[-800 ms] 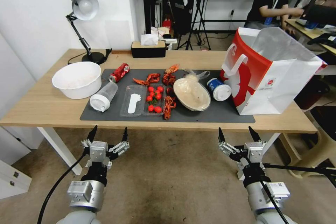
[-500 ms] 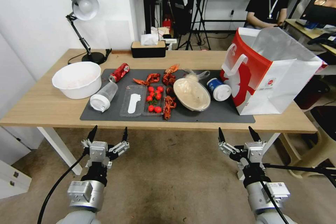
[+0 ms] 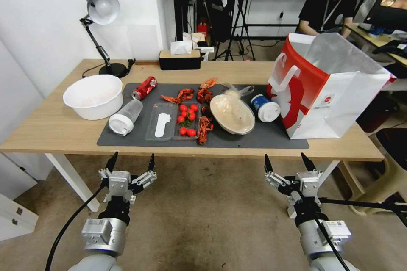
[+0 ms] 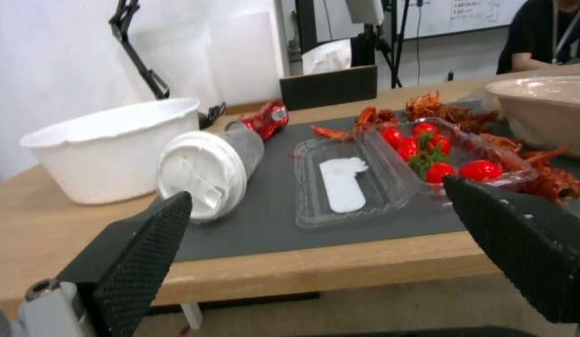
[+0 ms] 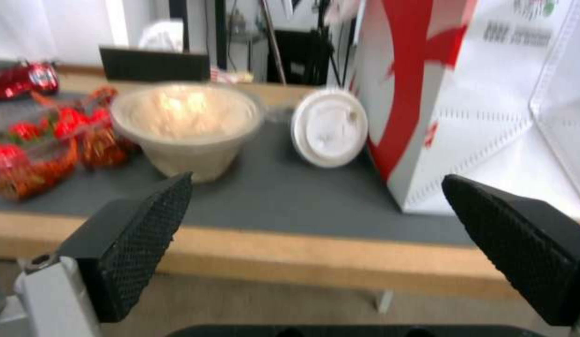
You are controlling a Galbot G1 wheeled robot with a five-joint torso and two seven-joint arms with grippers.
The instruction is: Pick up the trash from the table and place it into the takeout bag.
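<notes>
Waiting in front of the near edge of the table (image 3: 51,135), both grippers point forward a little above table-top height with fingers spread wide and hold nothing: the left gripper (image 3: 131,162) sits in front of the table's near-left stretch, the right gripper (image 3: 286,162) in front of its near-right stretch. On the table's grey mat (image 3: 263,137) the trash lies untouched: the frosted cup (image 3: 125,117) on its side by the mat's left end, the red can (image 3: 144,87) at the mat's far-left corner, the beige bowl (image 3: 232,114) tilted near the mat's middle, the clear bag (image 3: 235,90) just behind the bowl, and the blue-white cup (image 3: 265,108) on its side between the bowl and the takeout bag (image 3: 335,89), which stands open at the mat's right end. Trouble seems likeliest around the bowl: it leans, with crayfish shells (image 3: 205,128) touching its left side, so a grasp from that side could drag shells along or tip it. The blue-white cup lies so close to the takeout bag that a wide-open reach may push the bag's wall and shift it. The frosted cup and the can, both lying down, may roll off under a glancing touch. The tomato tray (image 3: 174,121) beside the frosted cup could be knocked by a careless sweep. Compared with the earlier frames, grippers and objects on the table have not moved.
</notes>
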